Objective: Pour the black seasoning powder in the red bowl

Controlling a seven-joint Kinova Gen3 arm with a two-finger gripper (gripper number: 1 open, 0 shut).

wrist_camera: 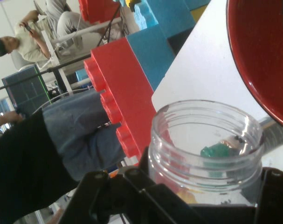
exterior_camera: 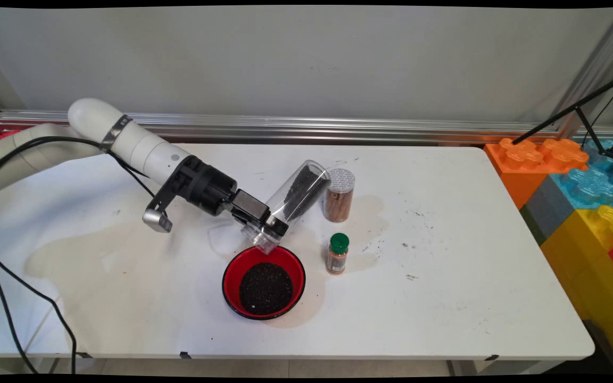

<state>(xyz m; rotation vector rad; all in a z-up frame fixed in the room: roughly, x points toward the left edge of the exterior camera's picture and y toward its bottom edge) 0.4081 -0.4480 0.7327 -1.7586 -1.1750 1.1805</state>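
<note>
claw clamped on tilted clear jar | jar mouth over red bowl rim, apparently not touching | cinnamon jar at jar's 3 o'clock

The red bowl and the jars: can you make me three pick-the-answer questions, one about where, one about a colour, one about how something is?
1. Where is the red bowl?
A. below the tilted clear jar's mouth
B. on the toy blocks
C. behind the arm

2. What colour is the small spice bottle's cap?
A. yellow
B. green
C. white

3. How is the tool?
A. open, empty
B. shut on the clear jar
C. resting in the bowl

Answers: 1 A, jar mouth hangs over its rim; 2 B, cap looks green; 3 B, fingers clamp the jar.
</note>
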